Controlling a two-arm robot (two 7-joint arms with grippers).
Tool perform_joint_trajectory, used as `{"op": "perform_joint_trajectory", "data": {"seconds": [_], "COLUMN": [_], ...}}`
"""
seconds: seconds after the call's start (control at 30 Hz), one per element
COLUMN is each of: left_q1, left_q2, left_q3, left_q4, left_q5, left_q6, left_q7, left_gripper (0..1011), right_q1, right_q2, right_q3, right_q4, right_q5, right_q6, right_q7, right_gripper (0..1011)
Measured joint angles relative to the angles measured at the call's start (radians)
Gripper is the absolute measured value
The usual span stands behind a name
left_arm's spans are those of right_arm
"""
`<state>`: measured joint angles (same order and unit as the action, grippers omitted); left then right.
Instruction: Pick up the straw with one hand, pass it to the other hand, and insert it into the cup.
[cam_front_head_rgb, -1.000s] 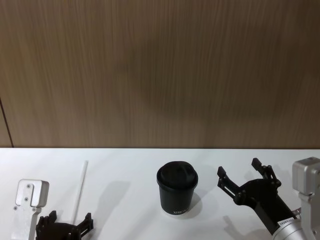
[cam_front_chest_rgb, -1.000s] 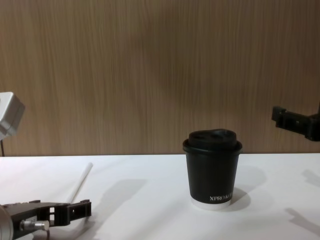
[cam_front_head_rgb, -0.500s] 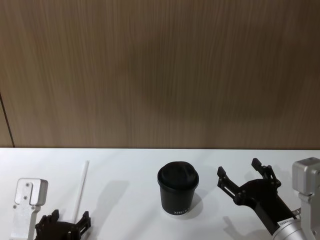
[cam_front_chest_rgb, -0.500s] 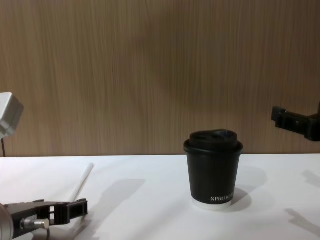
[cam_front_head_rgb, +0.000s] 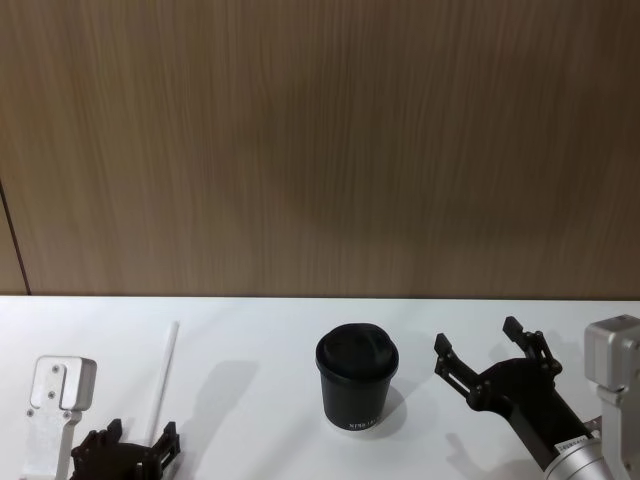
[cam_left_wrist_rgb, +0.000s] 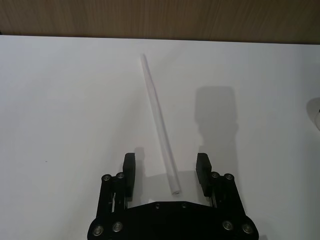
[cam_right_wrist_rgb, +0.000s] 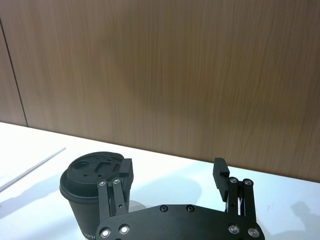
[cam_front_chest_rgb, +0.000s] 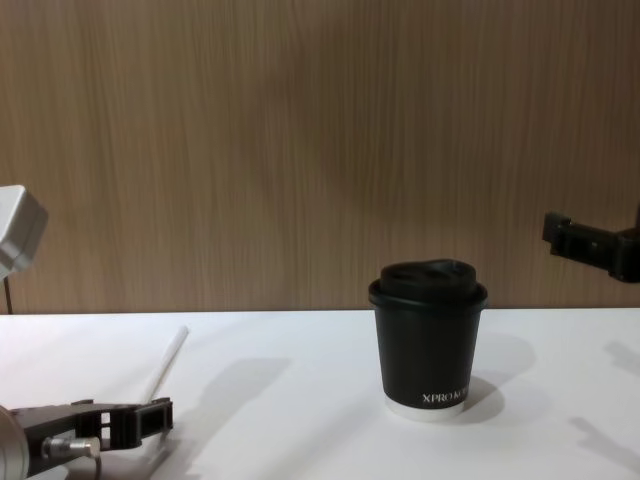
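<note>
**Straw flat on the table, open left gripper straddling its near end**

White table (cam_front_head_rgb: 260, 330) runs back to a wood-panel wall (cam_front_head_rgb: 320, 150). One straw (cam_left_wrist_rgb: 159, 122), thin, straight and white, lies flat on the table at about 9 o'clock from the cup (cam_front_head_rgb: 357, 385), well apart from it. In the head view its long axis runs from 6 o'clock to 12 o'clock, with the far end leaning slightly toward 1 o'clock.

One black paper cup stands upright near the middle of the table. A black domed lid (cam_front_chest_rgb: 428, 278) closes it, so its contents cannot be told. It has a white bottom rim and small white lettering near the base.

Two grippers are in view. The left gripper (cam_left_wrist_rgb: 166, 170) sits low at the straw's 6 o'clock end, its fingers spread. One finger is on each side of the straw, with a gap visible on both sides. The right gripper (cam_front_head_rgb: 476, 336) hangs above the table at 3 o'clock from the cup, near it but not touching. Its fingers are spread wide and hold nothing.
</note>
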<state>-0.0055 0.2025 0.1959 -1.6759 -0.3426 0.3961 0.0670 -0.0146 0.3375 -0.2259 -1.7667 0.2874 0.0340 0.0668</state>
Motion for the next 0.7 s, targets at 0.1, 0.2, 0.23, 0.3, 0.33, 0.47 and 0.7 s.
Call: {"op": "perform_joint_trajectory", "data": {"seconds": [0.1, 0.2, 0.23, 0.3, 0.33, 0.47, 0.7], "left_q1": [0.0, 0.0, 0.0, 0.0, 0.0, 0.0, 0.0], "left_q2": [0.0, -0.001, -0.001, -0.001, -0.001, -0.001, -0.002], "left_q3": [0.0, 0.0, 0.0, 0.0, 0.0, 0.0, 0.0], "left_q4": [0.0, 0.001, 0.001, 0.001, 0.001, 0.001, 0.002], "left_q5": [0.0, 0.0, -0.001, -0.001, -0.001, -0.001, -0.001], "left_q6": [0.0, 0.0, 0.0, 0.0, 0.0, 0.001, 0.001], "left_q7": [-0.001, -0.001, -0.001, -0.001, -0.001, -0.002, -0.002], "left_gripper": [747, 730, 724, 708, 707, 679, 637], "right_q1": [0.0, 0.0, 0.0, 0.0, 0.0, 0.0, 0.0], "right_q2": [0.0, 0.0, 0.0, 0.0, 0.0, 0.0, 0.0], "right_q3": [0.0, 0.0, 0.0, 0.0, 0.0, 0.0, 0.0], "right_q4": [0.0, 0.0, 0.0, 0.0, 0.0, 0.0, 0.0], "right_q5": [0.0, 0.0, 0.0, 0.0, 0.0, 0.0, 0.0], "right_q6": [0.0, 0.0, 0.0, 0.0, 0.0, 0.0, 0.0], "right_q7": [0.0, 0.0, 0.0, 0.0, 0.0, 0.0, 0.0], "right_gripper": [1001, 1001, 1001, 1001, 1001, 1001, 1001]}}
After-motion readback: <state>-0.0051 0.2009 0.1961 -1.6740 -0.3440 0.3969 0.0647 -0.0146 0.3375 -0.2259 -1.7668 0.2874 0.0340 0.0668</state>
